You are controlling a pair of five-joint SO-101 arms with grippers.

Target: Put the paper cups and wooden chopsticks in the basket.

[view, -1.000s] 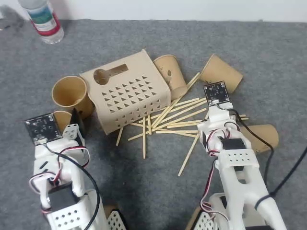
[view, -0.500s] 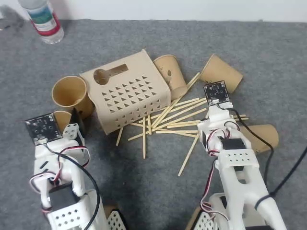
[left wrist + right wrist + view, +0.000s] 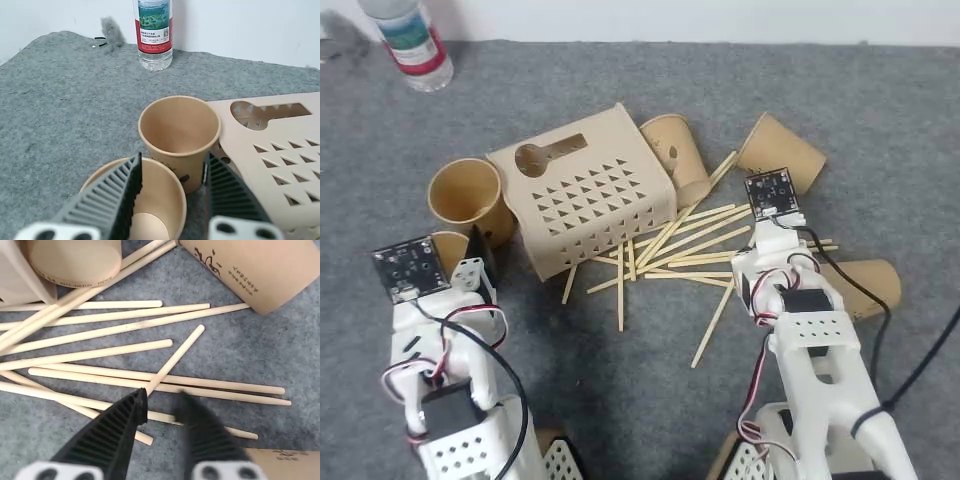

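Nothing on the table had shifted since a second ago; your left arm held still, while your right one moved slightly and its fingers drew closer together. Your left end effector [image 3: 171, 162] sat with fingers apart astride the near paper cup [image 3: 157, 200], partly hiding its rim. Your right end effector [image 3: 162, 395], fingers slightly apart, hung over the wooden chopsticks [image 3: 85, 354] right of the basket [image 3: 585, 200].

Label check: clear plastic water bottle [image 3: 154, 35] carries a red-and-teal wrap label [image 3: 154, 22] with small print, too fine to read. Tan paper cup lying on its side [image 3: 260, 270] has a dark printed line on its wall, characters illegible. Nothing readable.
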